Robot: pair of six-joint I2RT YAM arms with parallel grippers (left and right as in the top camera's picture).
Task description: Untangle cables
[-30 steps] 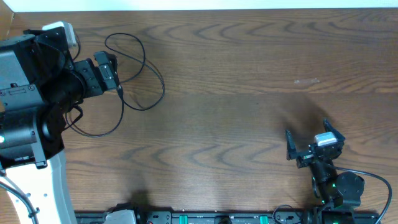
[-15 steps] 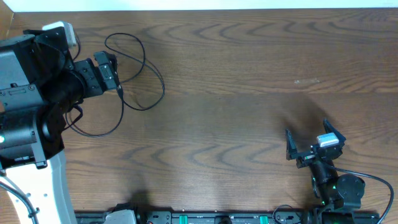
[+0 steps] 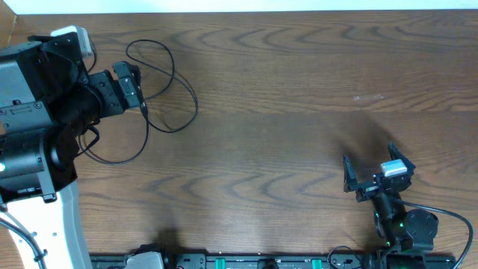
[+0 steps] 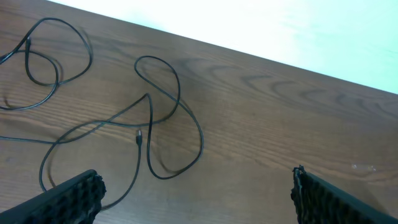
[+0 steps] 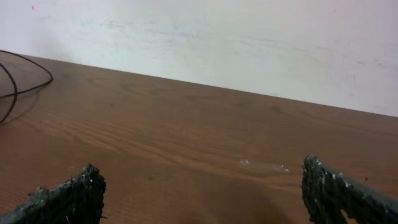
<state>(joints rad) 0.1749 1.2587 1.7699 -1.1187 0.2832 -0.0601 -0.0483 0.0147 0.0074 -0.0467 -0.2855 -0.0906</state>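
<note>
The black cables (image 4: 139,138) lie in loose, overlapping loops on the wooden table (image 3: 284,112), at its left side. The left gripper (image 3: 137,87) hovers high above that side with its jaws spread wide, pinching nothing. The right gripper (image 3: 371,169), well apart at the near right, is likewise spread and empty

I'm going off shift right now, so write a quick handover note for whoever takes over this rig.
Claws: the left claw is open and empty, high above the black cables' side of the table. The right claw is open and empty, over bare table, far from them.
Cables: black loops crossing each other on the left arm's side. No white one in view.
Done: nothing separated.
Left: grasp a strand and draw the loops apart.
</note>
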